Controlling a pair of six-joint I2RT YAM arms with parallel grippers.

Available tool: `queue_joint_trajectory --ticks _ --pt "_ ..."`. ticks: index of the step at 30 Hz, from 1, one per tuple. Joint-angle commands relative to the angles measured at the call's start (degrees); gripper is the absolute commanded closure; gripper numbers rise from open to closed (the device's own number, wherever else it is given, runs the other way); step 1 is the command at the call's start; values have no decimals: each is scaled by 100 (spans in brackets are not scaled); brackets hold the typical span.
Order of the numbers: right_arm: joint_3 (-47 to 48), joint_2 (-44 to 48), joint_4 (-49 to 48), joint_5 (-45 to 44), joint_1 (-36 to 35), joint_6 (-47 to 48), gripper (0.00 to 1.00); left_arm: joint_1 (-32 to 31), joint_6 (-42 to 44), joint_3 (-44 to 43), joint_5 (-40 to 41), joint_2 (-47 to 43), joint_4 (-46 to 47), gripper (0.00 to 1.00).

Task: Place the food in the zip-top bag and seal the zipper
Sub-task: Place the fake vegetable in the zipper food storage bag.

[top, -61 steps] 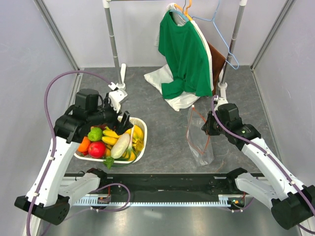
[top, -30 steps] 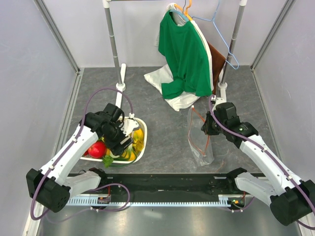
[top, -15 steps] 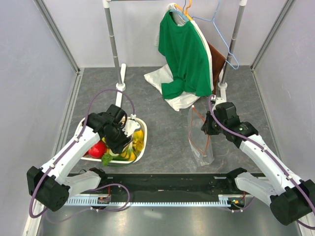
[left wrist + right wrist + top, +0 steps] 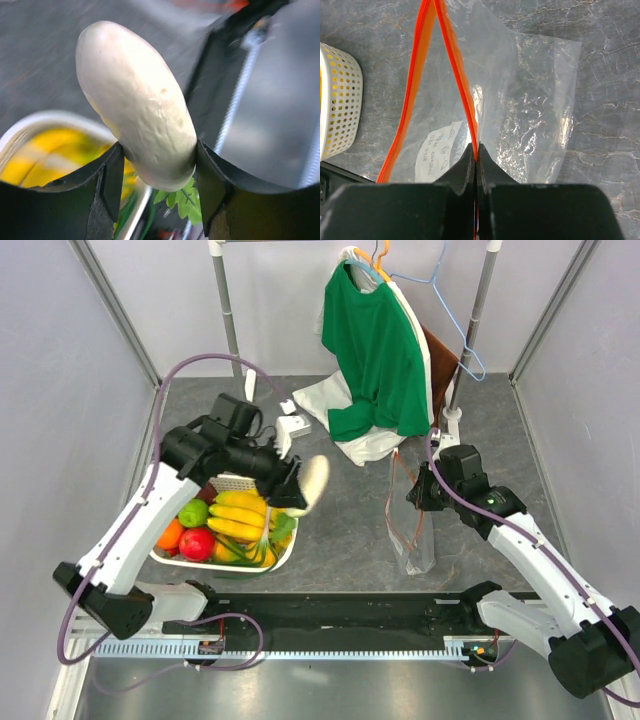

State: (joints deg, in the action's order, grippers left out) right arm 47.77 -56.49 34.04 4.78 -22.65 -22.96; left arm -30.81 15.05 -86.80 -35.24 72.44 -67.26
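Note:
My left gripper [image 4: 296,490] is shut on the white radish [image 4: 314,480] and holds it in the air just right of the basket's far corner. In the left wrist view the radish [image 4: 135,100] fills the space between both black fingers [image 4: 107,180], its green leaves hanging below. More food lies in the white lattice basket [image 4: 287,552]: yellow bananas [image 4: 238,516], a red apple [image 4: 197,543], a green lime [image 4: 192,512]. My right gripper [image 4: 418,498] is shut on the zipper [image 4: 455,65] and holds the zip-top bag [image 4: 411,532] up with its mouth gaping; the label [image 4: 437,150] shows through.
A clothes rack stands at the back with a green shirt [image 4: 375,350], a white cloth [image 4: 318,400] and a blue hanger [image 4: 455,315]. Its left post [image 4: 230,320] and white foot [image 4: 293,426] are close behind my left arm. Grey walls enclose the table.
My left gripper closed on the radish in the basket, then lifted it up and to the right, out over the basket's rim. The right arm and the bag stayed put.

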Motion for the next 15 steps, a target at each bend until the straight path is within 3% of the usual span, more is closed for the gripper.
queue_joint_trajectory --ticks 1,6,7,9,11,15 --pt "207 6 -266 94 24 -174 100 -801 -2508 189 -1994 498 2169 73" --pt "189 68 -284 76 7 -270 100 -1287 -5052 1085 -1934 797 5715 71" --pt "180 77 -293 76 15 -279 100 -1340 -5778 1191 -1864 867 6212 71" --pt "180 77 -284 50 15 -279 100 -1428 -6336 1324 -1574 1165 7064 71" --pt "163 77 -310 32 15 -297 100 -1638 -6961 1289 -1364 1377 7332 71" --pt "163 59 -337 6 15 -332 100 -1981 -7340 1219 -1082 1825 7360 73"
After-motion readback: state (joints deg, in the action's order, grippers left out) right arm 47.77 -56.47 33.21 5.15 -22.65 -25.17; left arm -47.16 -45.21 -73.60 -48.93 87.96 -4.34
